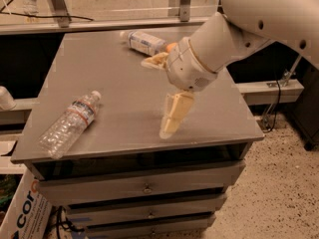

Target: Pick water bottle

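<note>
Clear ribbed water bottle (70, 123); hand (157, 96) rightward

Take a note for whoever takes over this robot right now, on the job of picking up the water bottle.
Gripper: open and empty, above the middle right of the table.
Water bottle: on its side near the table's front left corner, cap toward the back, well left of the gripper, untouched.
Other bottle, with the big label: at the back, with an orange thing beside it that the arm partly hides. Leave both.
Done: nothing grasped yet.
Left: move left over the water bottle, close the fingers on it, lift.
</note>
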{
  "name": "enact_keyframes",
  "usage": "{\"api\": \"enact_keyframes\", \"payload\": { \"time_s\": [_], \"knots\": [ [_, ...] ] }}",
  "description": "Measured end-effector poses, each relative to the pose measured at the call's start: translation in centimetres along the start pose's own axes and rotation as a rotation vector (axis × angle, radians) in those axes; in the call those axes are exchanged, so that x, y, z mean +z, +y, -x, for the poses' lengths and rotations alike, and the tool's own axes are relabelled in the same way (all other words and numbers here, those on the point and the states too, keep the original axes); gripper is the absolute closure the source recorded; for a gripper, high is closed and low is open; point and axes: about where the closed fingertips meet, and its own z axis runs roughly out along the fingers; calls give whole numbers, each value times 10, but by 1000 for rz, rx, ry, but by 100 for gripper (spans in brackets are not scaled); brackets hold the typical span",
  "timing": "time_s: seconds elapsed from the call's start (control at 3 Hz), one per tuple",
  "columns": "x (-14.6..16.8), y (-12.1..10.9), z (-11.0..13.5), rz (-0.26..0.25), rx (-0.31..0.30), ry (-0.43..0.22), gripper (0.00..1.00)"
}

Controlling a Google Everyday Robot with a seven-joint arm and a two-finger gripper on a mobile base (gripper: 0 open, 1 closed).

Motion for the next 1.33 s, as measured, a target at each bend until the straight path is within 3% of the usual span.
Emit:
{"api": "enact_keyframes", "payload": {
  "time_s": [0.33,1.0,1.33],
  "knots": [
    [27,6,34,31,-44,-77,0],
    [87,-5,97,35,-180,-187,0],
    [87,-5,97,35,-180,-187,0]
  ]
}}
